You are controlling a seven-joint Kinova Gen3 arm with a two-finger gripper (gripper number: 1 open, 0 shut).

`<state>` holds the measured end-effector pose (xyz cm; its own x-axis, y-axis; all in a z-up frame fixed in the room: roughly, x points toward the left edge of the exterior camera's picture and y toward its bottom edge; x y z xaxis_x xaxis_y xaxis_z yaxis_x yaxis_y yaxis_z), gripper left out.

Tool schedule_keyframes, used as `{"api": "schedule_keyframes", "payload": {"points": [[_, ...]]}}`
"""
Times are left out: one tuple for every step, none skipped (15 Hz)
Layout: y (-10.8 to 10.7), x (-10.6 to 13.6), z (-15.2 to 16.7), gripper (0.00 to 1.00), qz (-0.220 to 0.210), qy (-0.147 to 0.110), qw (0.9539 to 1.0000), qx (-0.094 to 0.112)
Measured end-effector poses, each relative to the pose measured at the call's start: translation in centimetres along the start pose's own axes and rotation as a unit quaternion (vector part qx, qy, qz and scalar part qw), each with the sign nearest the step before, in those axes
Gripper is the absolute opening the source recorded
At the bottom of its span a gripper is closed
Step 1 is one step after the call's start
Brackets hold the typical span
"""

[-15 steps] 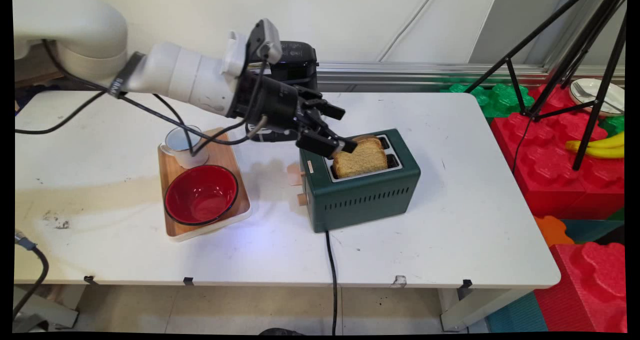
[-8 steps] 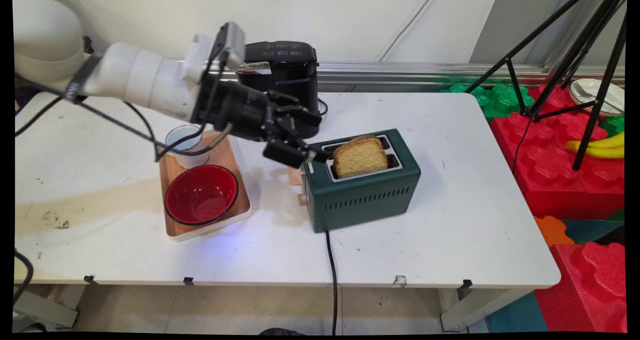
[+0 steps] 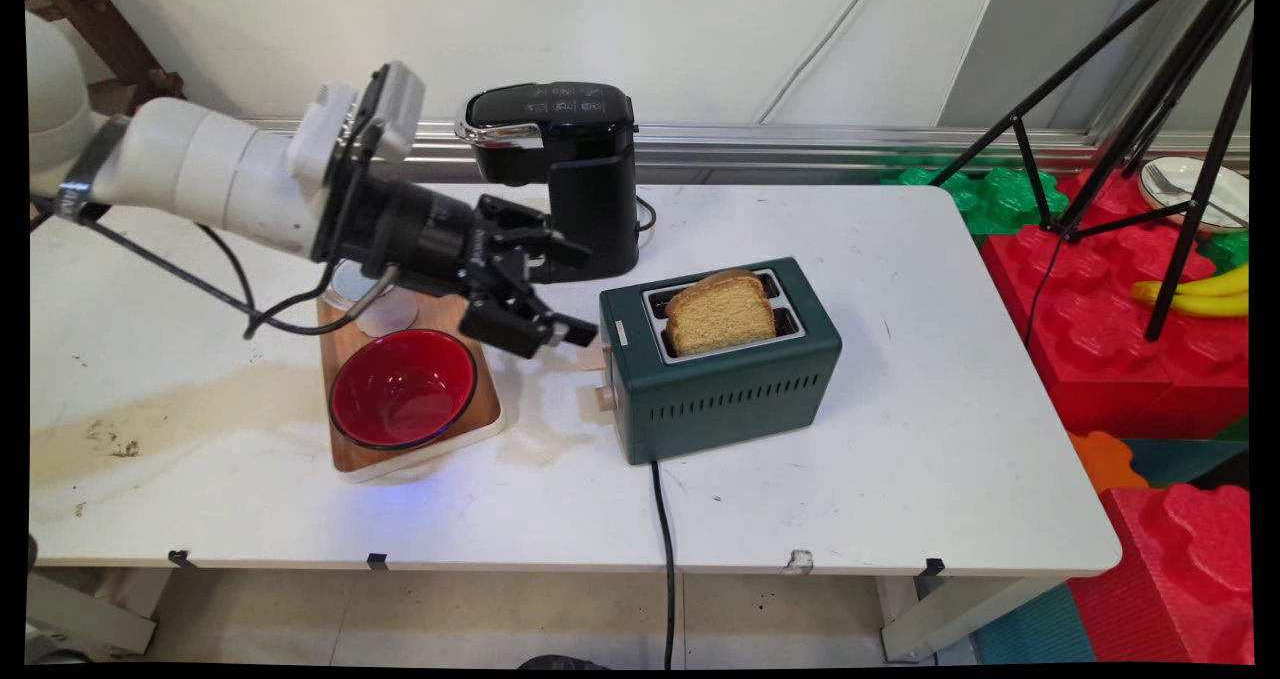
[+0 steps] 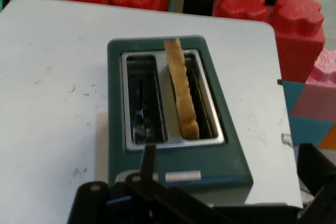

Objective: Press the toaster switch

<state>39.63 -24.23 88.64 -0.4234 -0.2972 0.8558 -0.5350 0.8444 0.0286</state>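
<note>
The gripper (image 3: 585,294) is spread wide and holds nothing. It hangs near the pale lever (image 3: 590,357) of the green toaster (image 3: 720,399), at its 9 o'clock. Bread (image 3: 722,311) stands in one slot. The red bowl (image 3: 402,387) lies at 7 o'clock.

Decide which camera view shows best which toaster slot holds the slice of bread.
The hand view. It looks down into the green toaster, so both slots show: the bread stands on edge in one, the other is empty. The main view shows the toaster from the side; there the bread's broad face hides part of the slots.
</note>
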Motion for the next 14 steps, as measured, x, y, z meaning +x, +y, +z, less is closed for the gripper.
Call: {"api": "schedule_keyframes", "payload": {"points": [[0.0, -0.3, -0.3, 1.00, 0.001, -0.002, 1.0000, 0.000], [-0.1, -0.7, -0.6, 1.00, 0.002, -0.005, 1.0000, 0.001], [-0.1, -0.9, -0.8, 1.00, 0.003, -0.007, 1.0000, 0.001], [-0.2, -1.3, -1.0, 1.00, 0.004, -0.010, 0.9999, 0.001], [-0.3, -1.6, -1.1, 1.00, 0.004, -0.011, 0.9999, 0.001], [-0.4, -1.9, -1.3, 1.00, 0.005, -0.013, 0.9999, 0.001], [-0.5, -2.3, -1.4, 1.00, 0.005, -0.015, 0.9999, 0.002], [-0.6, -2.5, -1.6, 1.00, 0.006, -0.016, 0.9999, 0.002], [-0.7, -2.7, -1.6, 0.00, 0.007, -0.016, 0.9999, 0.003], [-0.8, -2.8, -1.7, 0.00, 0.008, -0.016, 0.9998, 0.003], [-0.9, -3.0, -1.7, 0.00, 0.008, -0.016, 0.9998, 0.003], [-0.9, -3.2, -1.7, 0.00, 0.008, -0.018, 0.9998, 0.003], [-1.0, -3.3, -1.7, 0.00, 0.008, -0.019, 0.9998, 0.002], [-1.0, -3.6, -1.7, 0.00, 0.008, -0.022, 0.9997, 0.001]]}}
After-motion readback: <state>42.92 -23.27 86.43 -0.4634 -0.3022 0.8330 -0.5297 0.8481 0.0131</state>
